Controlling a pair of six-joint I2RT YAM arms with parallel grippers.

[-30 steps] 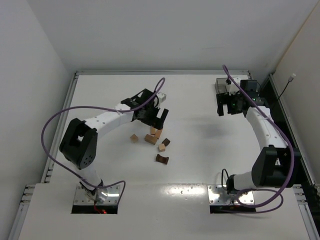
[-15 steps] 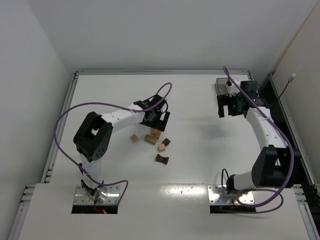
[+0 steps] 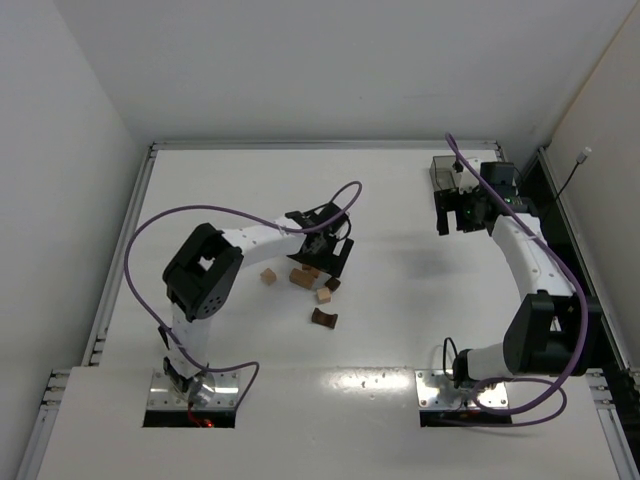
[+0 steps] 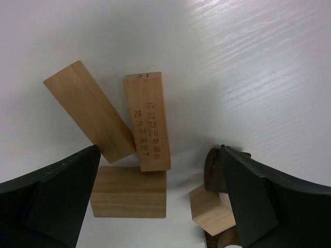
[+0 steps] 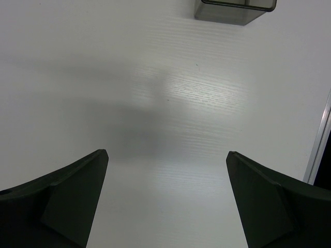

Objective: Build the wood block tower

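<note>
The wood blocks lie loose on the white table, and no wood block tower is in view. From above I see a tan cube (image 3: 268, 275), a tan block (image 3: 301, 278), another tan cube (image 3: 324, 295), a dark piece (image 3: 333, 284) and a dark arch (image 3: 323, 318). My left gripper (image 3: 326, 250) hovers open just behind them. In its wrist view two tan bars (image 4: 90, 111) (image 4: 147, 121) meet a wider tan block (image 4: 129, 191). A small tan cube (image 4: 211, 211) and a dark piece (image 4: 211, 166) sit by the right finger, with the open gripper (image 4: 159, 173) astride them. My right gripper (image 3: 455, 215) is open over bare table, also (image 5: 166, 155).
A clear grey bin (image 3: 445, 170) stands at the back right, just behind the right gripper; it shows at the top edge of the right wrist view (image 5: 235, 11). A metal rail (image 3: 150, 200) borders the table on the left, and walls close in behind.
The left arm has swung right and its open gripper has moved a little right and nearer, over the blocks. The blocks and the right arm have not moved.
</note>
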